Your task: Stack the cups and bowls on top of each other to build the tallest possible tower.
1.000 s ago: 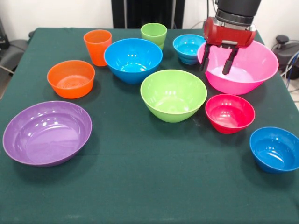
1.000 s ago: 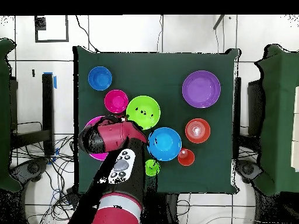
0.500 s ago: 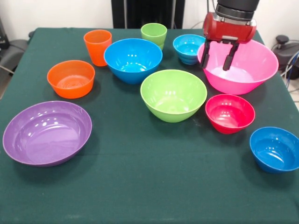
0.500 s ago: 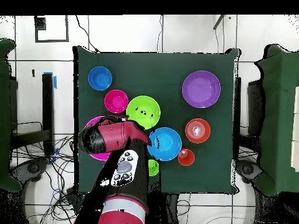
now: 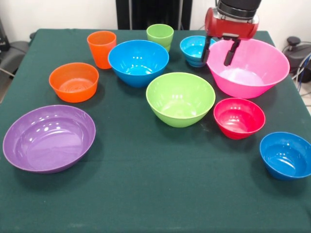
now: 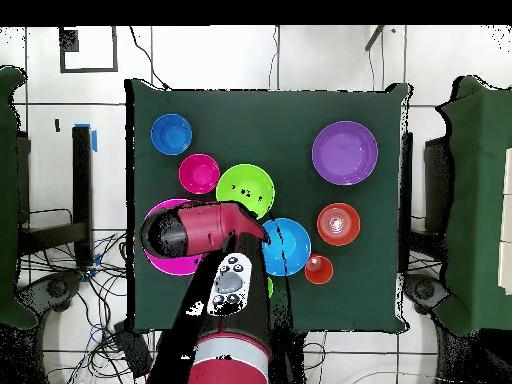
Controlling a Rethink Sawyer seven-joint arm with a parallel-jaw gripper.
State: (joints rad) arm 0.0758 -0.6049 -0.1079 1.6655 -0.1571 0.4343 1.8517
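My gripper (image 5: pixel 217 53) hangs open and empty over the left rim of the huge pink bowl (image 5: pixel 257 68), one finger (image 5: pixel 228 56) above its inside and the other toward the small blue bowl (image 5: pixel 194 50). The green cup (image 5: pixel 160 35) and orange cup (image 5: pixel 101 48) stand upright at the far side. The large blue bowl (image 5: pixel 138 62), lime green bowl (image 5: pixel 180 98), orange bowl (image 5: pixel 74 81), purple bowl (image 5: pixel 48 137), red bowl (image 5: pixel 239 117) and a second small blue bowl (image 5: pixel 285 155) each sit alone on the cloth. In the overhead view the arm (image 6: pixel 200 228) covers much of the pink bowl (image 6: pixel 160 262).
The green tablecloth (image 5: pixel 155 194) shows a wide bare strip along its near edge. Cables and chairs lie off the table's sides (image 6: pixel 60 270). All bowls stand apart, unstacked, with narrow gaps between those in the middle.
The open gripper has shifted slightly left, toward the small blue bowl. No bowl or cup has moved.
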